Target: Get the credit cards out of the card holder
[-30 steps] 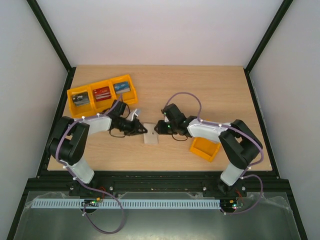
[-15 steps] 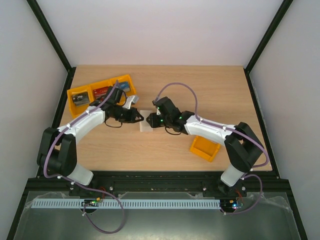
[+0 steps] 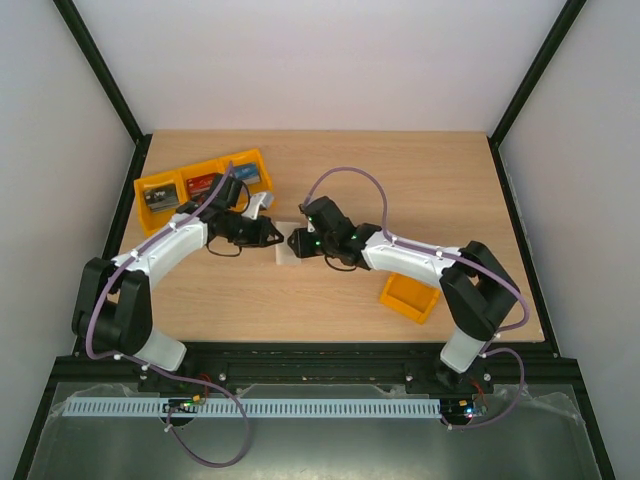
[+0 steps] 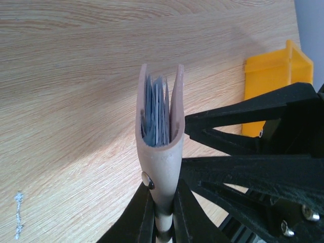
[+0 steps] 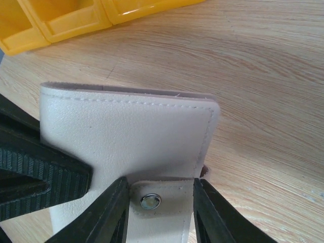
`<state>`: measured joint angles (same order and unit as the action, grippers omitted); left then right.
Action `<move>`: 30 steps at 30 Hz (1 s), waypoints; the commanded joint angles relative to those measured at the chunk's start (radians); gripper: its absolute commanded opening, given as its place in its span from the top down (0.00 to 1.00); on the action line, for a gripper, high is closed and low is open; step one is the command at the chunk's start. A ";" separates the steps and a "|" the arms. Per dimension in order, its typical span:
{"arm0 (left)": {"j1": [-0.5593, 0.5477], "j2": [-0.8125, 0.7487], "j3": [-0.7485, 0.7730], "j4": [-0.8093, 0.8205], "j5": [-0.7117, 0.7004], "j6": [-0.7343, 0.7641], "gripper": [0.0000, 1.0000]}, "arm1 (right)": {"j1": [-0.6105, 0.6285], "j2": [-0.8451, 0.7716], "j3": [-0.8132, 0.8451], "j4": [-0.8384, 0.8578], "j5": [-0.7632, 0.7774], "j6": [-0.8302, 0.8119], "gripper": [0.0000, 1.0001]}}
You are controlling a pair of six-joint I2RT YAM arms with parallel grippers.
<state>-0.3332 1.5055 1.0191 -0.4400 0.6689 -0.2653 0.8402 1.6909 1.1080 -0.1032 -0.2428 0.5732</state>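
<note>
The cream-white card holder (image 3: 287,247) hangs between both grippers at mid-table. My left gripper (image 3: 272,232) is shut on its spine end (image 4: 161,202). In the left wrist view the holder (image 4: 160,152) stands edge-on, its bluish-grey sleeves (image 4: 156,111) fanned slightly apart. I cannot make out any credit cards inside them. My right gripper (image 3: 297,241) is open, its fingers (image 5: 109,212) straddling the snap tab (image 5: 158,200) on the holder's cream face (image 5: 131,131). A small dark red bit (image 5: 203,172) peeks out behind the holder's edge.
A row of three orange-yellow bins (image 3: 203,183) sits at the back left (image 5: 61,20), each with a small card-like item: dark, red, blue-teal. A single orange bin (image 3: 410,297) lies near the right arm (image 4: 273,81).
Both arms have carried the card holder away from the near edge toward the back left. The right jaws have widened a little around the tab.
</note>
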 commanded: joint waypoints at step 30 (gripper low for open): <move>0.047 -0.080 0.173 -0.257 0.191 0.331 0.98 | -0.218 -0.200 -0.134 -0.076 0.141 -0.201 0.95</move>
<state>-0.3012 1.4506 1.0992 -0.5644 0.7612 -0.0750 0.6231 1.6165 0.9562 -0.2317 0.0742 0.5022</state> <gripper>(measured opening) 0.082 0.018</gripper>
